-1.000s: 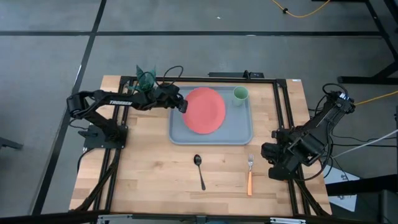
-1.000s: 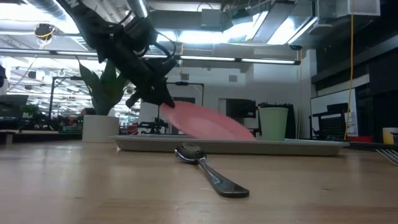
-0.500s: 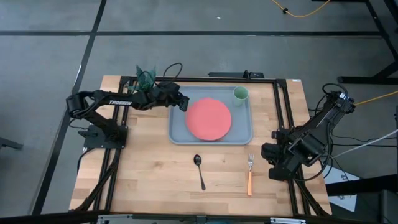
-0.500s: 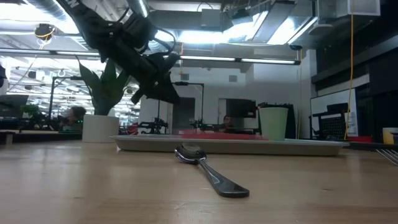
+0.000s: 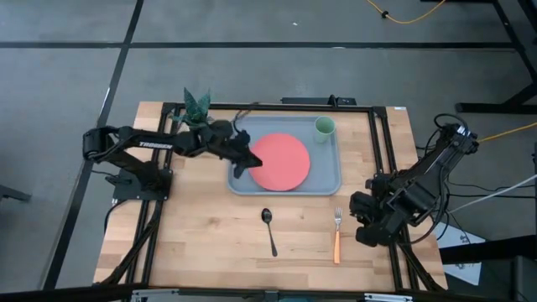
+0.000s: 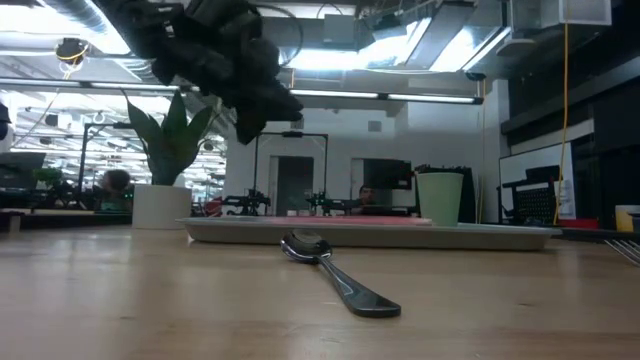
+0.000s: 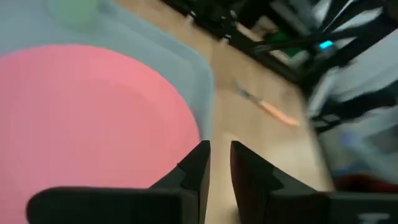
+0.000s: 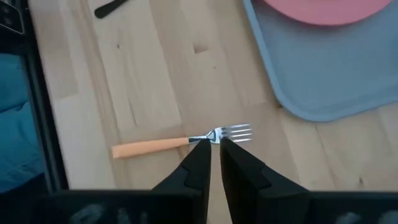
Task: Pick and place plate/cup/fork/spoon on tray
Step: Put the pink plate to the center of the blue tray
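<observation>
A pale wooden table (image 5: 210, 226) inside a black frame stands on a grey floor; the low view looks past it into a lit workshop.

The left claw (image 5: 241, 161) hangs over the near-left corner of the tray (image 5: 325, 179), at the plate's left edge. Its fingers (image 7: 198, 167) are closed with only a slim gap and hold nothing. In the low view the claw (image 6: 262, 105) is a dark mass above the tray, its fingertips hard to make out.

The coral-red plate (image 5: 281, 161) lies flat in the middle of the grey-blue tray; from table height it shows only as a thin pink line (image 6: 360, 217) above the rim. The pale-green cup (image 5: 324, 127) stands upright in the tray's far-right corner. Behind the arm a potted plant (image 5: 196, 106) is partly hidden.

The dark spoon (image 5: 269, 228) lies on the table in front of the tray, well apart from it. The fork (image 5: 337, 233), with its orange handle, lies to the spoon's right.

The right claw (image 5: 366, 232) waits at the table's right edge beside the fork, fingers (image 8: 200, 163) nearly together and empty.
</observation>
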`<state>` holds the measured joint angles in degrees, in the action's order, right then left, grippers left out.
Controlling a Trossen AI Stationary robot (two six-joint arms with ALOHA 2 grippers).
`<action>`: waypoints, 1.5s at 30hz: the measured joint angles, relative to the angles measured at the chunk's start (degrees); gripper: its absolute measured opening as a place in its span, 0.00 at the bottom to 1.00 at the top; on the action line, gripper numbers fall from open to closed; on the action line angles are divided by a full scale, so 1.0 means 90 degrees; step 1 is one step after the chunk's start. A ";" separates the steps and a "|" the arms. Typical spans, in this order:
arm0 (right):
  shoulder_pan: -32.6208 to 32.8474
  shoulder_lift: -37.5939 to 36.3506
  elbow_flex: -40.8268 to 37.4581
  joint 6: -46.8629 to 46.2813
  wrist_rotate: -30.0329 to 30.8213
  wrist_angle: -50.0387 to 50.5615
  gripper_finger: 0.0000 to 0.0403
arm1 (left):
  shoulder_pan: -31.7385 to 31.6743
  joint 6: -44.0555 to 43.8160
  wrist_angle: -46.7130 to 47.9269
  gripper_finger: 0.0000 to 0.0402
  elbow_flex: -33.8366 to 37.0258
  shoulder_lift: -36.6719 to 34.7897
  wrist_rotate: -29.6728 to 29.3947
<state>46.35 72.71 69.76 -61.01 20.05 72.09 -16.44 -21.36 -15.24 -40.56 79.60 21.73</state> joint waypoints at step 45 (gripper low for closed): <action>0.0002 0.1250 -0.0002 0.0090 -0.0083 -0.0036 0.10 | 0.0143 0.2110 0.1714 0.13 -0.2572 0.3691 -0.2637</action>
<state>46.37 83.96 69.73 -60.20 19.31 71.77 -15.16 -2.37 0.19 -63.70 112.81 -2.00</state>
